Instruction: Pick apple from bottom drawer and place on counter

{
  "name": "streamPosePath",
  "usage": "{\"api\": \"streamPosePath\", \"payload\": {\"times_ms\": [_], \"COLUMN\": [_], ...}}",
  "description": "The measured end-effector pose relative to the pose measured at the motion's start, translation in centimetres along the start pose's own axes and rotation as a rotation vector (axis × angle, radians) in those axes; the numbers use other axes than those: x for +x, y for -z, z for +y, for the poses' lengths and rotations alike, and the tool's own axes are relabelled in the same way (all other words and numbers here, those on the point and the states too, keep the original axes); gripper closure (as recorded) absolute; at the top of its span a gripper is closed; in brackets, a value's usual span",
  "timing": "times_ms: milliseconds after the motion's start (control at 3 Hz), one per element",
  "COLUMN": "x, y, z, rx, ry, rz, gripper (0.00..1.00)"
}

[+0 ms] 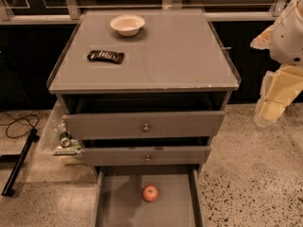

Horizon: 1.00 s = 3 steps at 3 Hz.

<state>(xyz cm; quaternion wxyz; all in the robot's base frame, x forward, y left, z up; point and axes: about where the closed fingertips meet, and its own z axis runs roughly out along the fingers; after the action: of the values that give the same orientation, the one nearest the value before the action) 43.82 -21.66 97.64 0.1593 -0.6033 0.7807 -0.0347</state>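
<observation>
Counter [180, 56] carries white bowl [127, 24] and dark wrapper [106, 56].

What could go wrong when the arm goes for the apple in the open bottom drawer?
The apple is round and loose on the bottom drawer floor; a nudge could roll it away. The two knobbed drawers jut out just above it and might catch the arm. The gripper, off to the right of the counter, must swing past its corner to get there.
</observation>
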Motion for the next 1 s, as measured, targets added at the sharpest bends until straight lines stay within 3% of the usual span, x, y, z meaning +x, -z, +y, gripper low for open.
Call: {"api": "streamPosePath", "payload": {"times_ms": [667,1000], "x": [0.1,1.0], "y": [0.3,-1.5], "z": [0.5,2.4], "rx": [0.027,0.032], "ry": [0.008,0.021], "rz": [0.014,0.005], "gripper": [0.0,0.0]}}
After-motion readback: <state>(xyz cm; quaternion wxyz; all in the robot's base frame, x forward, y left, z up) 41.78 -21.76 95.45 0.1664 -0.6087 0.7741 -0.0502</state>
